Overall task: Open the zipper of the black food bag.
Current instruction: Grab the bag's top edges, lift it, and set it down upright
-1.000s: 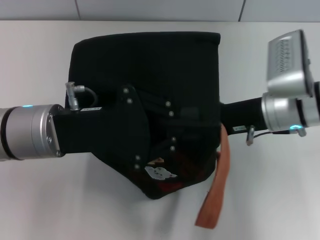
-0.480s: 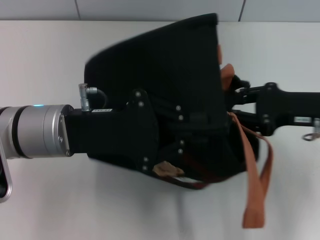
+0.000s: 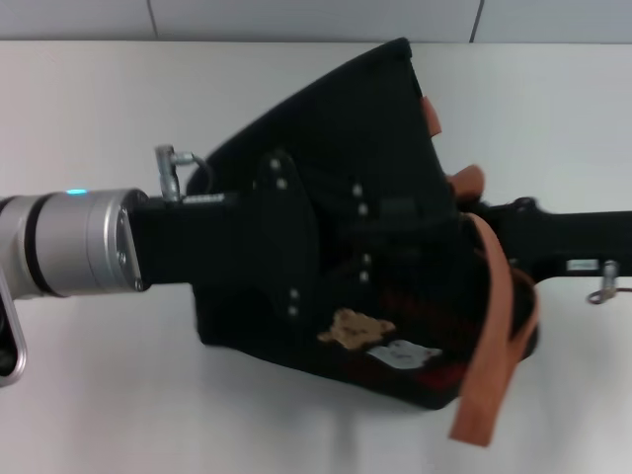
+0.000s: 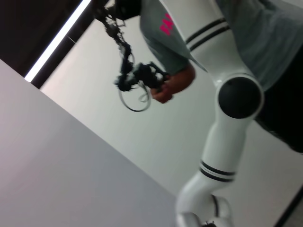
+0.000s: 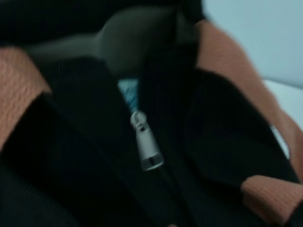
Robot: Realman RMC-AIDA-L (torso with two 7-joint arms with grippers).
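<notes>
The left gripper point(image 3: 326, 267) hides much of the soft black bag point(image 3: 365, 128); the right gripper point(image 3: 494, 242) sits among orange straps point(image 3: 489, 385); both grips unreadable; silver zipper pull point(image 5: 147, 146) hangs blurred

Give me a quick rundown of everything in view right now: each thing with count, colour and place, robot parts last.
Food bag: one, black, on the table, between the two arms in the head view.
Straps: orange-brown webbing, two parts showing at the bag's right end, one hanging toward the table.
Patches: one tan, one white, on the bag's near side, red mark beside them.
Zipper: one, black, silver pull tab hanging free in the right wrist view; a small gap shows above the tab.
Table: one, white, under the bag.
Person: one, grey shirt, background of the left wrist view.
Left gripper: black, over the bag's left part.
Right gripper: black, at the bag's right end by the straps.
</notes>
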